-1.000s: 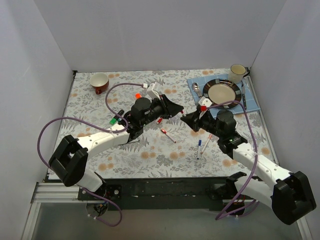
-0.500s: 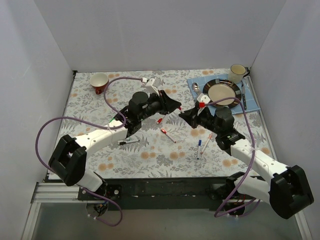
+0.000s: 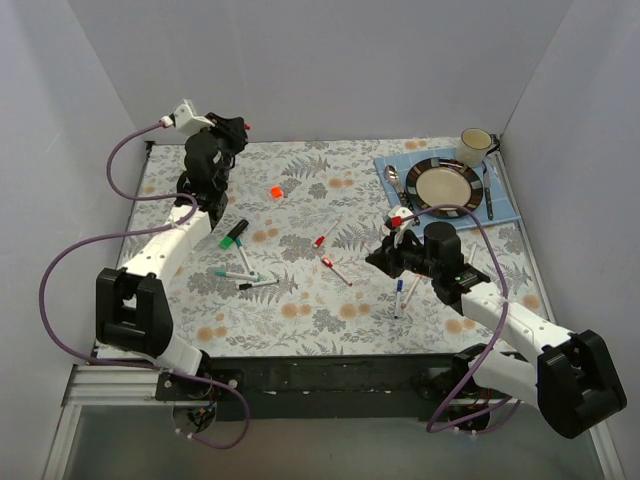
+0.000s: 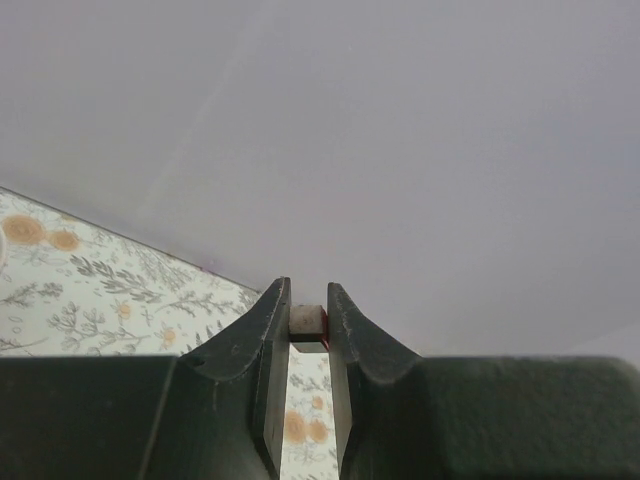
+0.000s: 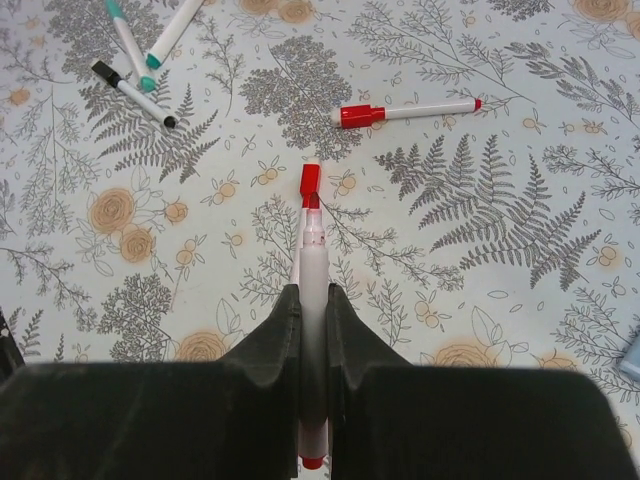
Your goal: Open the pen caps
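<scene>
My left gripper point(image 3: 238, 130) is raised high at the back left corner, near the wall. In the left wrist view it point(image 4: 309, 290) is shut on a small red-and-white pen cap point(image 4: 308, 320). My right gripper point(image 3: 384, 258) is low over the table's middle right. In the right wrist view it point(image 5: 313, 292) is shut on a white-barrelled pen point(image 5: 312, 250) whose red tip is bare and points away. A red-capped pen point(image 5: 405, 112) lies beyond it. An orange cap point(image 3: 275, 190) lies loose on the cloth.
A green-capped black marker point(image 3: 233, 236), teal pens point(image 3: 235, 272) and a black-tipped pen point(image 3: 258, 285) lie at the left. A blue-capped pen lies by the right arm. A plate point(image 3: 470, 192), cup point(image 3: 475, 147), spoon point(image 3: 393, 178) and knife point(image 3: 488, 190) are at the back right.
My left arm swung from the table's middle up to the back left corner with the cap. My right gripper drew back slightly with the pen, so pen and cap are apart.
</scene>
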Motion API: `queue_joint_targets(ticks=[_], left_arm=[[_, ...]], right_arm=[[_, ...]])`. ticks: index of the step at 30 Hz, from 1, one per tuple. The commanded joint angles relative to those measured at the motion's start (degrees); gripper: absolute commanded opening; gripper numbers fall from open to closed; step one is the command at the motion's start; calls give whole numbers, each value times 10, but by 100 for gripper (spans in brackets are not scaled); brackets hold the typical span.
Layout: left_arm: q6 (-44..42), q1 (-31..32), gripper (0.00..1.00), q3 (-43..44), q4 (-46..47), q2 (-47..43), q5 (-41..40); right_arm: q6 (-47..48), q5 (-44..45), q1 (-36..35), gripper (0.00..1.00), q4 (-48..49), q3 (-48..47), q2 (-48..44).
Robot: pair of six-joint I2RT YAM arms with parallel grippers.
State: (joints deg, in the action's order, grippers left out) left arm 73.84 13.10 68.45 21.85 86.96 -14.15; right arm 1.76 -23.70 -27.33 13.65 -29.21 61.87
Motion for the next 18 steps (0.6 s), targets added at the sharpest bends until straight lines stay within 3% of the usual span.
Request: queue_joint_targets(ticks=[1,6,10,18], left_arm=[[1,18,0,-7,-12,-11,15],[21,-10,0,-20,-64,29,100],[24,-49,0,5,-121,107,183],[-34,-55,0,114,-236,254,218]], right_arm=[[11,7,3,1,1,-14,-12],[84,-28,39,1,-51,-38,-45],[140,-118,96,1,-98,-50,-82],[143,-110,120,1,-105,-53,-90]])
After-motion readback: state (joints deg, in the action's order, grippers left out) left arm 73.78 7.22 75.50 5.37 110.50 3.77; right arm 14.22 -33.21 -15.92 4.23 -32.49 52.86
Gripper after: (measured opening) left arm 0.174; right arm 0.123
